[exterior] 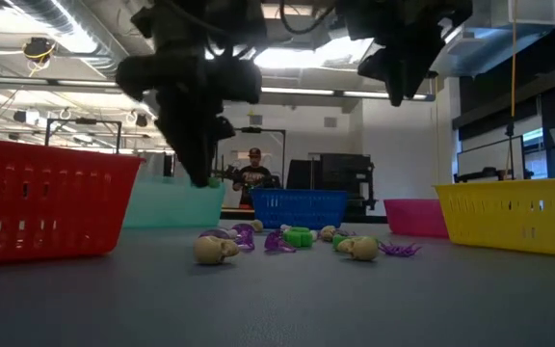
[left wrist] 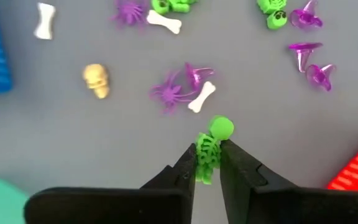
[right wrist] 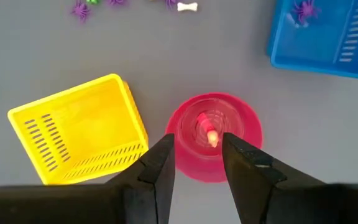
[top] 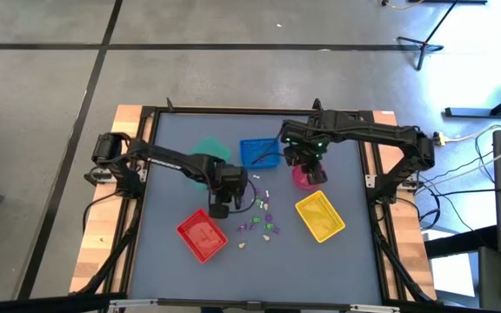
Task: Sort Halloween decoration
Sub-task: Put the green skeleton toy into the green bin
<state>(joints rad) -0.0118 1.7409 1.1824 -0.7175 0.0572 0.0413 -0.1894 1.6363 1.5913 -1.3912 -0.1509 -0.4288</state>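
- A green skeleton [left wrist: 207, 155] is pinched between the two fingers of the left gripper [left wrist: 207, 163]; its round head sticks out just past the fingertips, and its body sits in the narrow gap between them.
- The remaining trinkets lie loose on the grey table [top: 172, 156], beyond the left fingertips: a purple spider [left wrist: 168, 94] touching a white bone [left wrist: 201, 97] nearest ahead, a cream skull [left wrist: 97, 80] off to one side, purple witch hats [left wrist: 309, 59] to the other side, and further green and purple pieces behind them.
- In the low view two skulls [exterior: 216, 250] sit at the front of the cluster.
- The red tray [top: 202, 236] lies just beside the left gripper, close to the pile; a teal tray [top: 210, 150] lies behind that arm.
- The right gripper [right wrist: 196, 150] hangs over the pink bowl [right wrist: 215, 135], fingers spread apart and holding nothing; a small pinkish piece [right wrist: 209, 134] rests in the bowl, seen between the fingertips.
- The yellow tray [right wrist: 79, 127] lies beside the right fingers on one side; the blue tray [right wrist: 325, 34], with a purple spider inside, lies past the bowl on the other.
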